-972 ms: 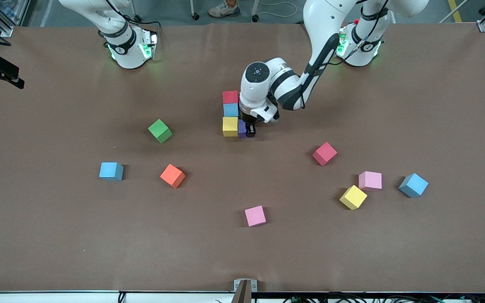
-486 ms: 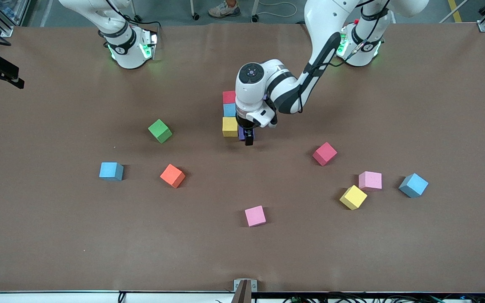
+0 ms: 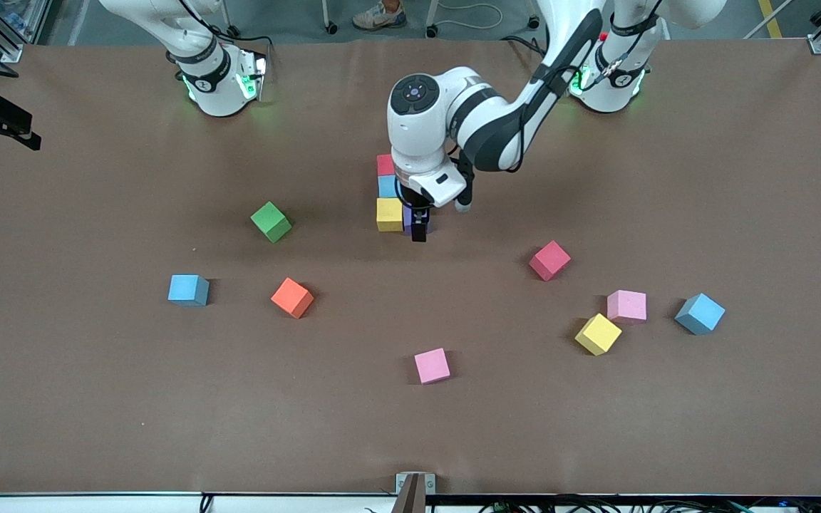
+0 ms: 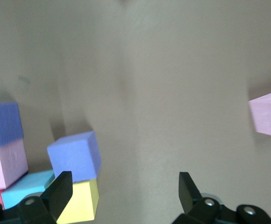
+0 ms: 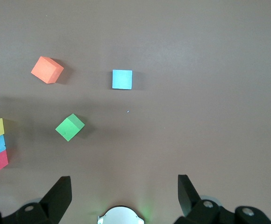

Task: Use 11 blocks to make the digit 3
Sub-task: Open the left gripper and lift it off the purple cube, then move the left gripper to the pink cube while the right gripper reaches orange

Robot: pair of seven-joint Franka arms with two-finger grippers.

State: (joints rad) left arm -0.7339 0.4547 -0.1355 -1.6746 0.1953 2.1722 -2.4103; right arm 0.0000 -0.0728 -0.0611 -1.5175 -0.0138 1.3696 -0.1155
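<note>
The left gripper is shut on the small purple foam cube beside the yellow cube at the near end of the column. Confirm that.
Not quite. The left gripper is open, not shut on the purple foam cube: the left wrist view shows that cube resting free beside the yellow cube, clear of both fingers. The rest holds.

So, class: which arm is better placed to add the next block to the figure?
Probably the left: its open tool hangs over the purple block at the figure, with loose blocks like the red one toward its end. The right arm waits at its base.
</note>
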